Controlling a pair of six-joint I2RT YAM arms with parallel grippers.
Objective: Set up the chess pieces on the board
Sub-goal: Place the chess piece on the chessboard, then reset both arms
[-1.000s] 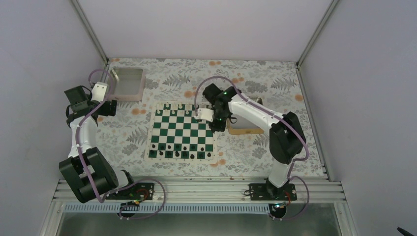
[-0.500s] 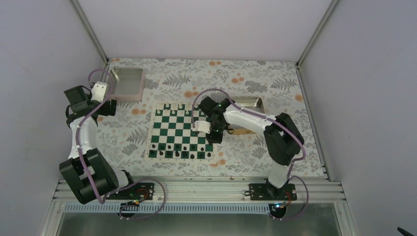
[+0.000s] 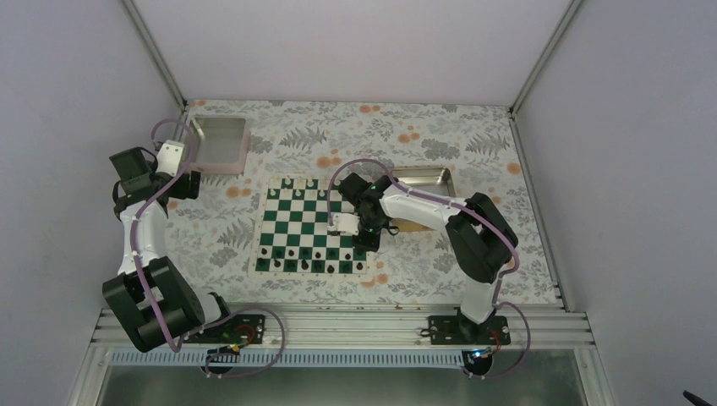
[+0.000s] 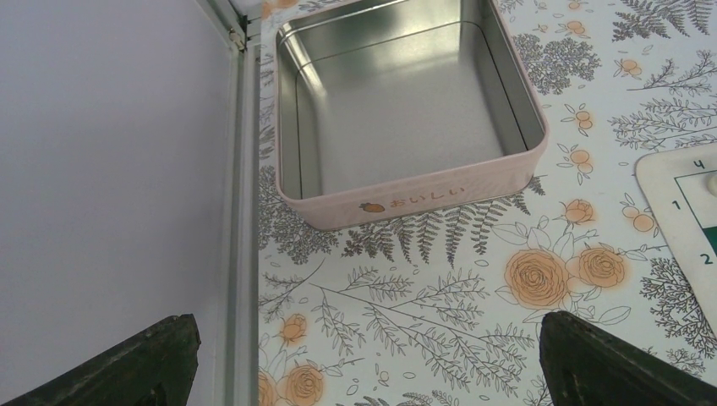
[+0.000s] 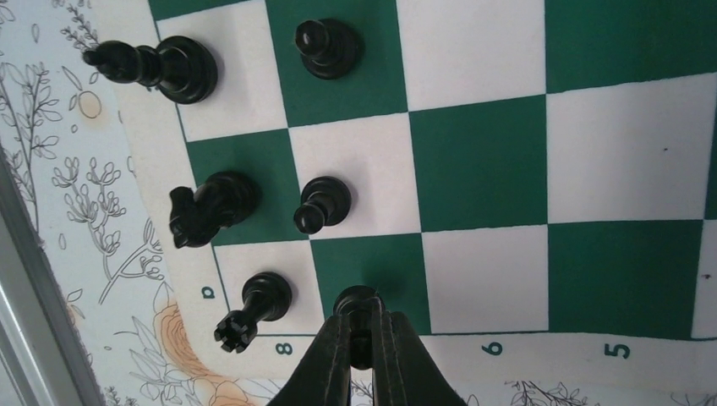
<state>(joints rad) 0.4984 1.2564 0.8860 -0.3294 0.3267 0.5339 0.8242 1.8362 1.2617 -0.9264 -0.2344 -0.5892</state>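
The green and white board [image 3: 298, 216] lies mid-table. Black chess pieces [image 3: 314, 265] stand in its two near rows; pale pieces stand on the far edge. My right gripper [image 3: 367, 239] is low over the board's near right corner. In the right wrist view the right gripper [image 5: 362, 320] is shut on a black pawn [image 5: 355, 300] over a green edge square of the board [image 5: 507, 161]. A rook [image 5: 254, 309], a knight [image 5: 207, 207] and another pawn [image 5: 321, 203] stand close to its left. My left gripper [image 4: 359, 372] is open and empty, off the board to the left.
An empty pale pink tray [image 4: 406, 194] sits ahead of the left gripper, at the far left in the top view [image 3: 218, 142]. A gold-rimmed metal tray [image 3: 420, 179] lies right of the board, behind the right arm. A frame rail [image 4: 245, 211] runs along the table's left side.
My right gripper has moved from beside the metal tray toward the board's near right corner and come lower. The left arm has not moved.
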